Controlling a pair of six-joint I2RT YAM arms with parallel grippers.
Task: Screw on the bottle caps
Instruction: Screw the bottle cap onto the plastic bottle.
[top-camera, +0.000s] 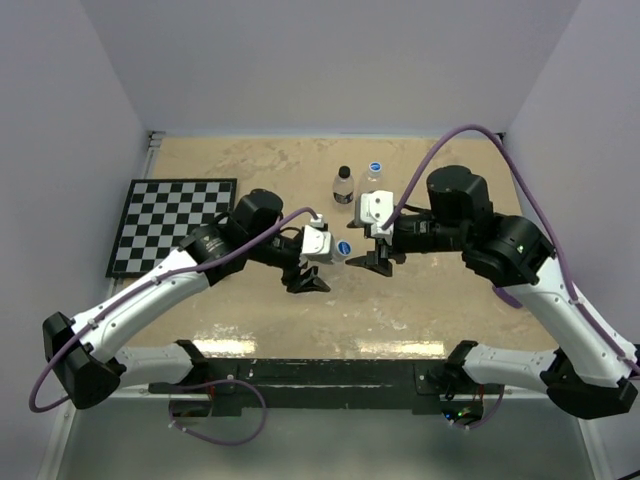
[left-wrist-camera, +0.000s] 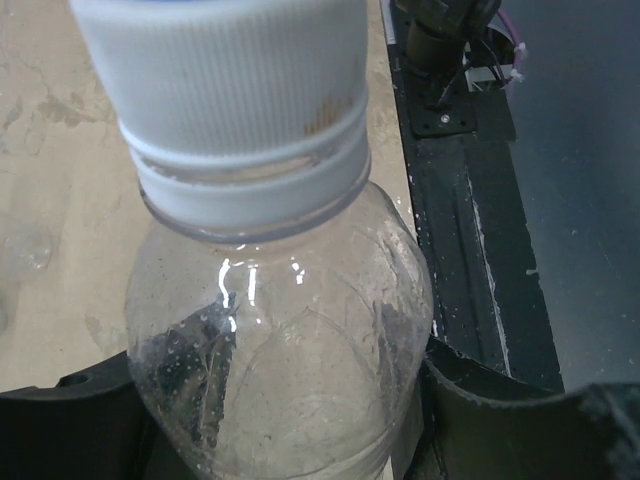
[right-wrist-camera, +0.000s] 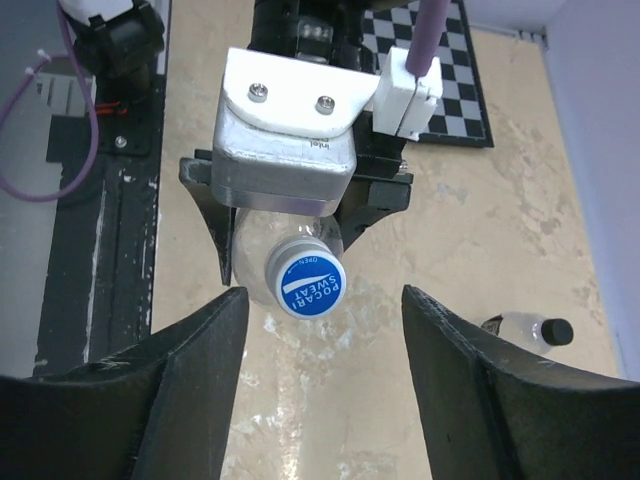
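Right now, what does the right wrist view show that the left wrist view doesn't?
Only right wrist: the cap's blue top with white mark, the right tool open, a finger either side, not touching, the left tool clamping the bottle, a black-capped bottle beyond, the checkerboard. Only left wrist: the cap's ribbed white side, droplets inside the clear body. Both: that one capped bottle and the tan table.

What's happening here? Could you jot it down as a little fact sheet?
Left gripper: shut on a clear bottle, neck pointing at the other arm
Cap: blue, seated on that neck; tightness unclear
Right gripper: open, fingers either side of the cap, not touching
Behind: black-capped bottle and blue-capped bottle, both upright
Far left: checkerboard mat
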